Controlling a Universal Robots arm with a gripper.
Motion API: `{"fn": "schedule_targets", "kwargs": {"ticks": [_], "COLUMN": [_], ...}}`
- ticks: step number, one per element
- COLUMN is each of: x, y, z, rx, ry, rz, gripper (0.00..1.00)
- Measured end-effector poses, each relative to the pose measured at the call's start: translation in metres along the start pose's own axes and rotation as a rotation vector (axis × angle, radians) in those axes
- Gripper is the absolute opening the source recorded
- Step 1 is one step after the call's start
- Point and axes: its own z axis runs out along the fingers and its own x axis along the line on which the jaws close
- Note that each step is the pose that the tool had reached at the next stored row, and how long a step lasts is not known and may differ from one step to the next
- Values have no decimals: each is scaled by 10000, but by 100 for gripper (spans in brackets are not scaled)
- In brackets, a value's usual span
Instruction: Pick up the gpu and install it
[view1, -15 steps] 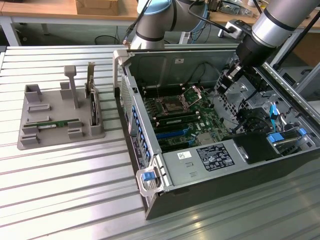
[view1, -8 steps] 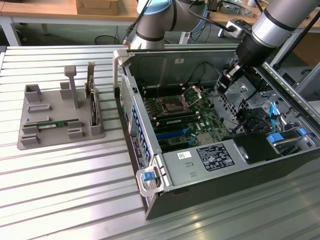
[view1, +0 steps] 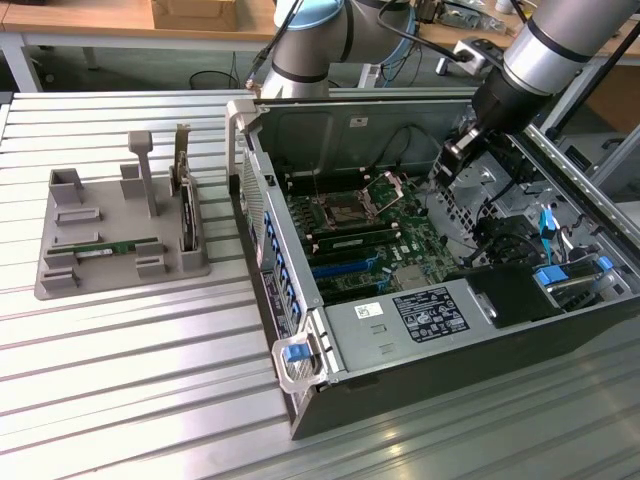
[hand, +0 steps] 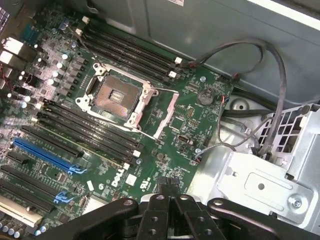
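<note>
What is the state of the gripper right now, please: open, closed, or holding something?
Gripper: closed and holding nothing, above the motherboard inside the computer case. The gpu lies in the grey holder.

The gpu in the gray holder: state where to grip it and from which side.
Grip the gpu by its long upper edge, coming from above. It stands on edge, tall in the gray holder, so much of its upper part is free for a pinch across its faces.
</note>
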Motion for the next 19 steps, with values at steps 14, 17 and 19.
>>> {"fn": "schedule_targets", "kwargs": {"ticks": [14, 17, 19], "x": [0, 0, 0], "y": [0, 0, 0], "z": [0, 0, 0], "rx": [-38, -48, -55], "ry": [-162, -202, -233], "rz": [1072, 1342, 1543], "gripper": [10, 10, 10]}}
